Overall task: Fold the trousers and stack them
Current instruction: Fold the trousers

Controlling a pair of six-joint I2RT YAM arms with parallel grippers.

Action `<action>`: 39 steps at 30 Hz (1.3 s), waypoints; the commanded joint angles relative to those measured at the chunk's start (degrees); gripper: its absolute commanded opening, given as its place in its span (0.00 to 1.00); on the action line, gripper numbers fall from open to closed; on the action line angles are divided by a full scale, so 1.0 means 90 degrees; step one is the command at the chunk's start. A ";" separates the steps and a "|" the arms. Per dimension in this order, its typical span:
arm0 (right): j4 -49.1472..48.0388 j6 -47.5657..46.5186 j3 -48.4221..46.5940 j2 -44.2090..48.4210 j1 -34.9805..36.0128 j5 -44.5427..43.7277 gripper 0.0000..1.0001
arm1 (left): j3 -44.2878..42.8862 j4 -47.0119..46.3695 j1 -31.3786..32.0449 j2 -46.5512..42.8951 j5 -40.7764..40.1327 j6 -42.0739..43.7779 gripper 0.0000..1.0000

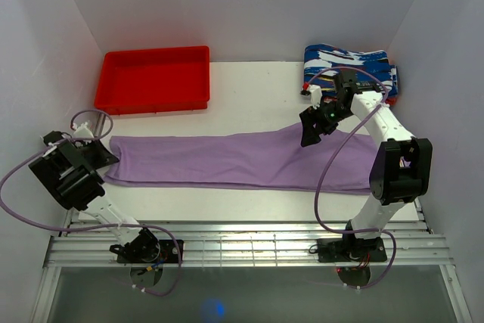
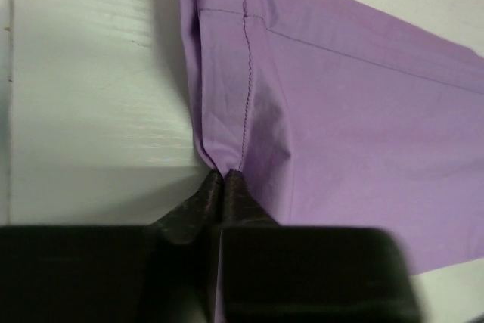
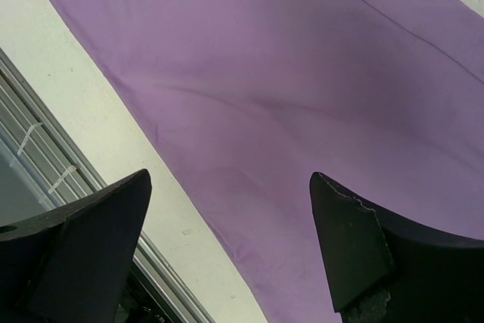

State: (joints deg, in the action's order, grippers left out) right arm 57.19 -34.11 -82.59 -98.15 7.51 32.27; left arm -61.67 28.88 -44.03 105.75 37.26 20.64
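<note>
The lilac trousers (image 1: 227,160) lie stretched flat across the table from left to right. At their left end my left gripper (image 1: 103,158) is shut on the hem, and the left wrist view shows the cloth (image 2: 249,96) puckered where the two dark fingertips (image 2: 206,191) pinch it beside a stitched seam. My right gripper (image 1: 316,128) hangs open above the right part of the trousers (image 3: 287,88), its two black fingers (image 3: 355,240) spread wide with nothing between them.
A red tray (image 1: 154,78) sits at the back left. A folded blue, white and red patterned garment (image 1: 352,66) lies at the back right, behind the right arm. A metal rail (image 1: 242,243) runs along the near table edge. White walls close in both sides.
</note>
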 commanded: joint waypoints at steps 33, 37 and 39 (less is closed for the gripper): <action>0.0393 -0.0712 0.0407 0.0290 -0.0639 0.0125 0.94 | -0.1802 0.2699 0.1892 -0.1476 -0.0585 -0.0250 0.00; 0.0481 -0.0810 0.0582 0.0280 -0.0988 0.0135 0.95 | -0.1450 0.2271 0.3062 -0.1818 -0.0467 -0.1109 0.00; 0.0501 -0.0849 0.0641 0.0310 -0.1097 0.0164 0.95 | -0.1390 0.2123 0.3474 -0.1858 -0.0584 -0.1462 0.00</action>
State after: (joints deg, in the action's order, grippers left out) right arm 59.61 -40.21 -77.87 -97.43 -0.14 32.16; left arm -75.18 51.00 -16.97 92.99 31.46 15.16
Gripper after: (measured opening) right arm 0.953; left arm 0.019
